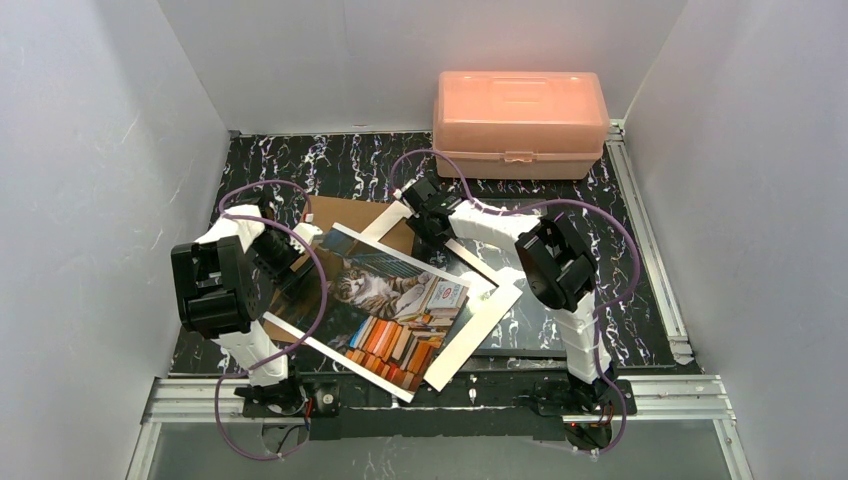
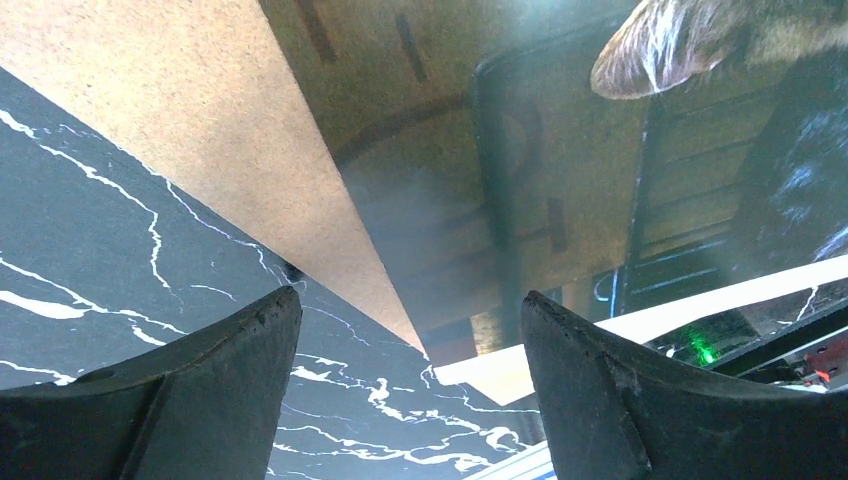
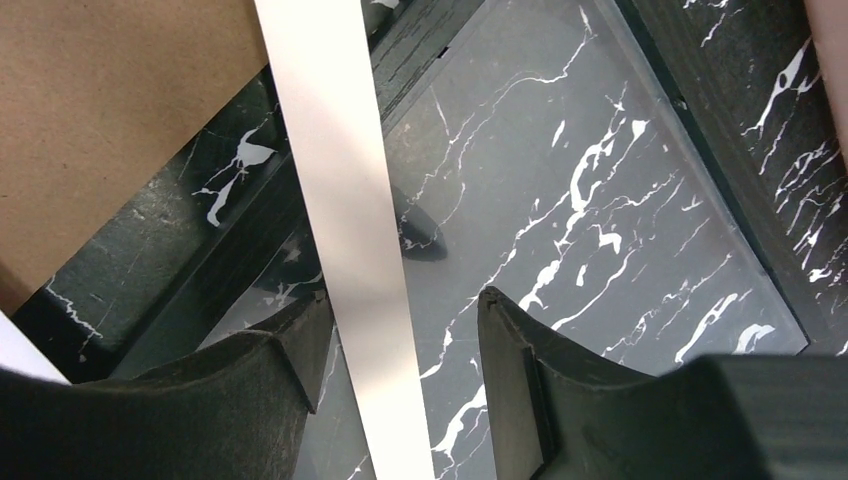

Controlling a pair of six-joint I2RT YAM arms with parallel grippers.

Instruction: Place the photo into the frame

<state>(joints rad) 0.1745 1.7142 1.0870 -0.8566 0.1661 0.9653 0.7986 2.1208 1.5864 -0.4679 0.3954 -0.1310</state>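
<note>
Cat-and-books photo print with white border (image 1: 385,300) lies skewed, face up, partly on the brown fibreboard backing board (image 1: 340,215), its right end over the thin black glass-paned frame (image 1: 540,325). Probably light, floppy and easy to crease, so I'd pinch the border only. My left claw (image 2: 410,320): open at the board's corner, empty. My right claw (image 3: 405,310): open, straddling a white strip (image 3: 340,150) over the glass, which is fragile. Pink plastic box (image 1: 520,120) sits well behind, clear of things.

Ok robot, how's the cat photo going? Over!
Both open: left gripper over the brown board, right gripper straddling a white strip. Cat photo face up, partly on the board, not in the frame. In the way: that strip, across the glass.
</note>
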